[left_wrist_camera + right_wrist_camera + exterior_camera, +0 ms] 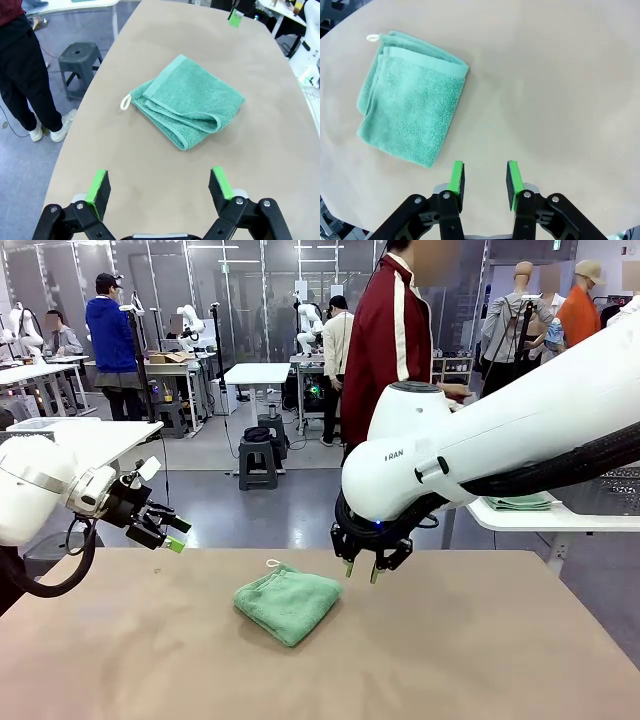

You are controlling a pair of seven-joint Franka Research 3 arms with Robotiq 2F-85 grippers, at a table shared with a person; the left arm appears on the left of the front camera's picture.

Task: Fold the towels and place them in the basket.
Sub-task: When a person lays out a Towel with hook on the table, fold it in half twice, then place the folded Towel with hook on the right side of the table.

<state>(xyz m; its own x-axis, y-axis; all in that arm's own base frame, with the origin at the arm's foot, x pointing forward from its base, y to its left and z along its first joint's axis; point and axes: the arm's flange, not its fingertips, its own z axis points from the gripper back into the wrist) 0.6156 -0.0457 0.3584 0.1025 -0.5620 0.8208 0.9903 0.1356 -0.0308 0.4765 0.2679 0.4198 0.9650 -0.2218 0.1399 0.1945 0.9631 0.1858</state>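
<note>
A mint green towel (288, 602) lies folded into a small square near the middle of the tan table (480, 660), its white loop at the far corner. It also appears in the left wrist view as the towel (187, 102) and in the right wrist view as the towel (410, 97). My right gripper (361, 572) hovers just right of the towel's far corner; its jaws (485, 176) stand narrowly open with nothing between them. My left gripper (178, 534) hangs wide open over the table's far left edge, well apart from the towel (160, 182). The dark mesh basket (612, 490) sits on a white side table at the right.
A greenish folded cloth (522, 503) lies on the white side table (540, 520) beside the basket. A person in a red jacket (390, 340) stands beyond the far edge. A grey stool (77, 55) is on the floor there. Bare table surrounds the towel.
</note>
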